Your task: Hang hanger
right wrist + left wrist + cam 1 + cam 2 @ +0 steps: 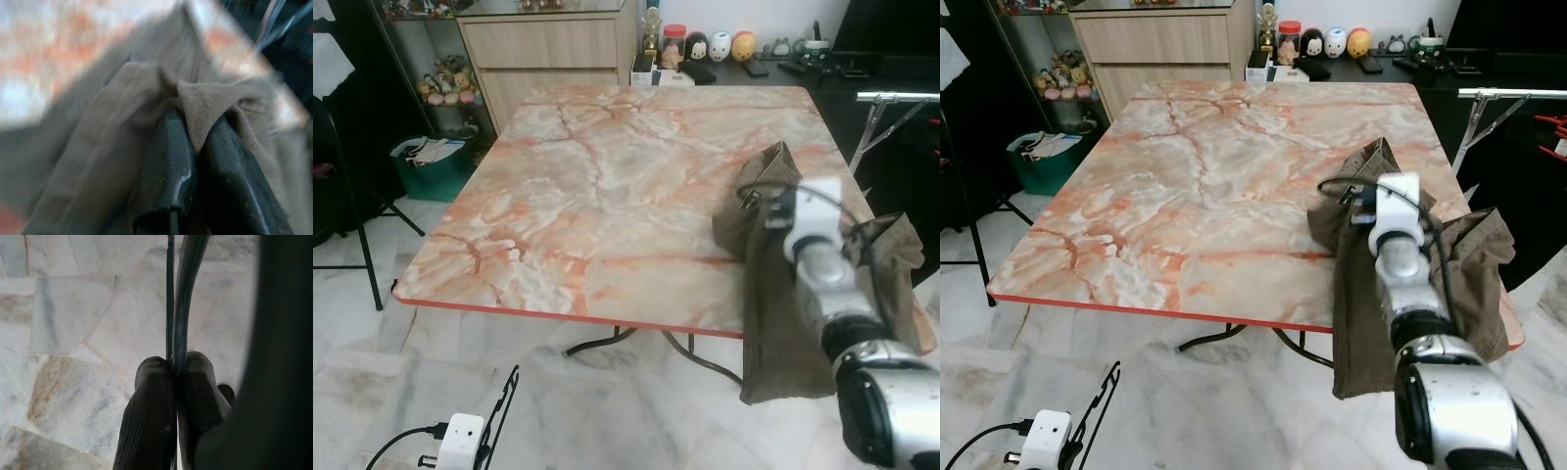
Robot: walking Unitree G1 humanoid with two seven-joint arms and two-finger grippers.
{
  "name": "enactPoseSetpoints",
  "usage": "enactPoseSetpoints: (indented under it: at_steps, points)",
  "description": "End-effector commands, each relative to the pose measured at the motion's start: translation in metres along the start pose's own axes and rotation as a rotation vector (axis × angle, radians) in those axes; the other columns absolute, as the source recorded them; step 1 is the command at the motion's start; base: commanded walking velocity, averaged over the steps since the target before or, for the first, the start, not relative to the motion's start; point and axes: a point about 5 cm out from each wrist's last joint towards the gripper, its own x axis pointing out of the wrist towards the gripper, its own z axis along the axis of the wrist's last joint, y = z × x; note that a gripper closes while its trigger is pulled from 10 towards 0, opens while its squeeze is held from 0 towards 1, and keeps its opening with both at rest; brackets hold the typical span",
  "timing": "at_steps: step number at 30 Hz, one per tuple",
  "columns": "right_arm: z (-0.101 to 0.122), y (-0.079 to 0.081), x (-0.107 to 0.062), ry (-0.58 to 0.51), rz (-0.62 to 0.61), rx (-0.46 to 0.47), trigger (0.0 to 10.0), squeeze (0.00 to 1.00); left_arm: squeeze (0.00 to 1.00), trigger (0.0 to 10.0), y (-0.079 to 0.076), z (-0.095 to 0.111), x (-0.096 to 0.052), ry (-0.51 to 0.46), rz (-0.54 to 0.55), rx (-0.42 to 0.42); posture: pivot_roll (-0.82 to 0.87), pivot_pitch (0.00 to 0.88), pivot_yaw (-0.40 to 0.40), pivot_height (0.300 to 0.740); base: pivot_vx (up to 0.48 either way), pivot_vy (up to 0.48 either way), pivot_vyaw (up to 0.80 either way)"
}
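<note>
Black fingers (168,166) of the right gripper (198,147) pinch a fold of olive-brown cloth (122,112) tight between them; the wrist picture is blurred; from the head views the silver right arm (1410,284) reaches up over the near right corner of the marble table (597,186), and the cloth (1371,284) lies bunched on that corner with one long part hanging down past the red edge toward the floor. Low on the left, the left gripper (175,369) is clamped on the thin dark wire of the hanger (182,293); its two fingers (149,416) press the wire from either side above the pale marble floor (73,323); in the head view the hanger (499,411) hangs beside the white wrist housing. A metal rack bar (899,96) stands past the table's far right.
</note>
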Motion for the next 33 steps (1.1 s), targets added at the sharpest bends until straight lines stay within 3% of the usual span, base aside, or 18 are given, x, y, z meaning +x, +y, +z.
enactPoseSetpoints:
  at_steps: [1, 6, 12, 13, 26, 33]
  points:
    - [-0.02, 0.004, -0.005, 0.075, 0.008, 0.001, 10.0, 0.0, 0.0, 10.0, 0.0, -0.004, -0.002, 0.009, -0.004, 0.018, 0.13, 0.004, 0.05, 0.74, 0.0, 0.0, 0.0]
    - [-0.048, 0.009, -0.016, 0.146, 0.006, 0.018, 10.0, 0.0, 0.0, 10.0, -0.001, -0.003, -0.001, -0.001, -0.01, 0.022, 0.14, 0.002, 0.05, 0.74, 0.0, 0.0, 0.0]
    - [-0.052, 0.009, -0.017, 0.152, -0.002, 0.031, 10.0, 0.02, 0.0, 10.0, 0.001, -0.009, -0.004, 0.03, -0.004, 0.022, 0.14, 0.0, 0.049, 0.74, 0.0, 0.0, 0.0]
    - [-0.052, 0.009, -0.017, 0.149, -0.003, 0.044, 10.0, 1.0, 0.0, 10.0, 0.001, -0.009, -0.004, 0.032, -0.004, 0.022, 0.14, 0.0, 0.049, 0.74, 0.0, 0.0, 0.0]
    - [0.0, 0.003, -0.004, -0.083, -0.048, 0.143, 10.0, 1.0, 0.0, 10.0, 0.007, -0.018, -0.007, 0.069, 0.011, 0.022, 0.14, 0.0, 0.05, 0.74, 0.0, 0.0, 0.0]
    - [0.022, -0.001, 0.002, -0.132, -0.041, 0.155, 10.0, 1.0, 0.0, 10.0, 0.008, -0.018, -0.007, 0.076, 0.015, 0.023, 0.14, 0.004, 0.053, 0.74, 0.0, 0.0, 0.0]
